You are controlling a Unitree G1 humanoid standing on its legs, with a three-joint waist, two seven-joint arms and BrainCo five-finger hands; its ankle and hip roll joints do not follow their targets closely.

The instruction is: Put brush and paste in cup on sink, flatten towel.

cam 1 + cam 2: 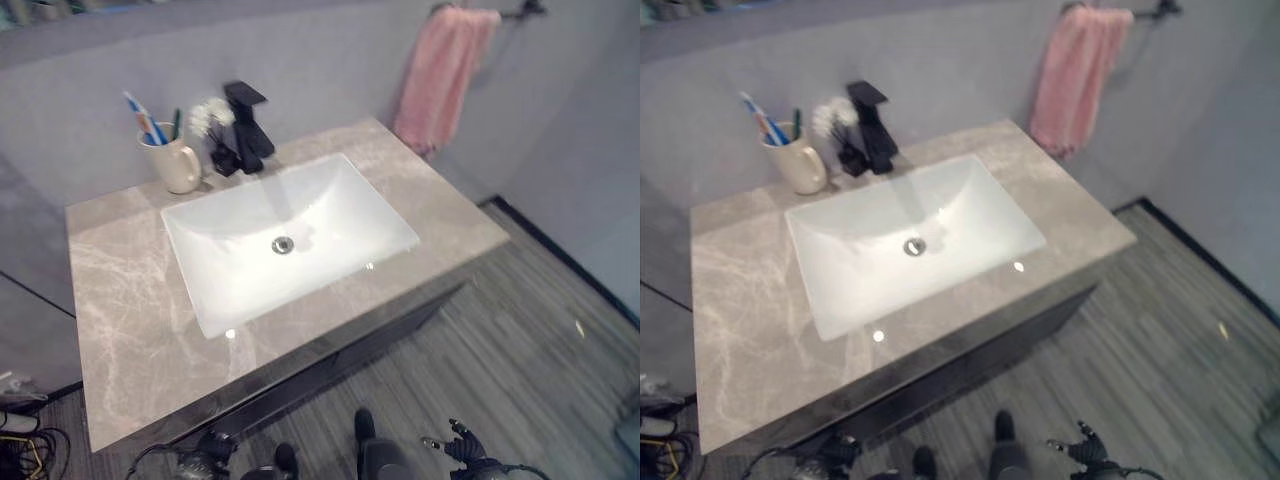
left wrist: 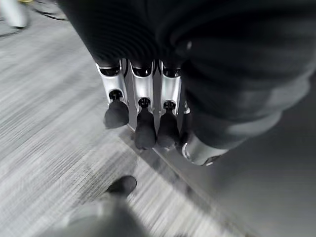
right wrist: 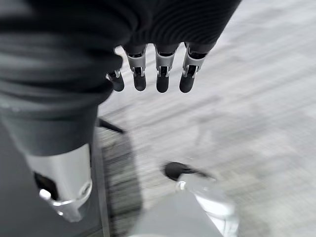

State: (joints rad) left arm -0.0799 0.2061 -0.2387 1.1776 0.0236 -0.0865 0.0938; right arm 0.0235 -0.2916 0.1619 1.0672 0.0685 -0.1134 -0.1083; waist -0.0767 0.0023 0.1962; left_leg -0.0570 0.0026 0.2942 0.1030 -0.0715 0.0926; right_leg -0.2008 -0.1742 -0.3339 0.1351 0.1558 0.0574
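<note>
Both relaxed, empty hands, left hand (image 2: pixel 143 113) and right hand (image 3: pixel 158 69), hang over the grey plank floor (image 1: pixel 520 330) below the white rectangular sink (image 1: pixel 285 240), behind which the cream ceramic cup (image 1: pixel 178 165) holds the brush (image 1: pixel 143 117) and paste (image 1: pixel 176 123), pink towel (image 1: pixel 440 75) bunched beyond.

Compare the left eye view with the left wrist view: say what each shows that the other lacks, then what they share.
Left eye alone: the cup holding the toothbrush on the countertop, the black faucet, the white basin, and the pink towel hanging on the wall bar. Left wrist alone: a close view of the left hand, fingers curled, hanging down. Shared: the left hand and the grey striped floor.
</note>
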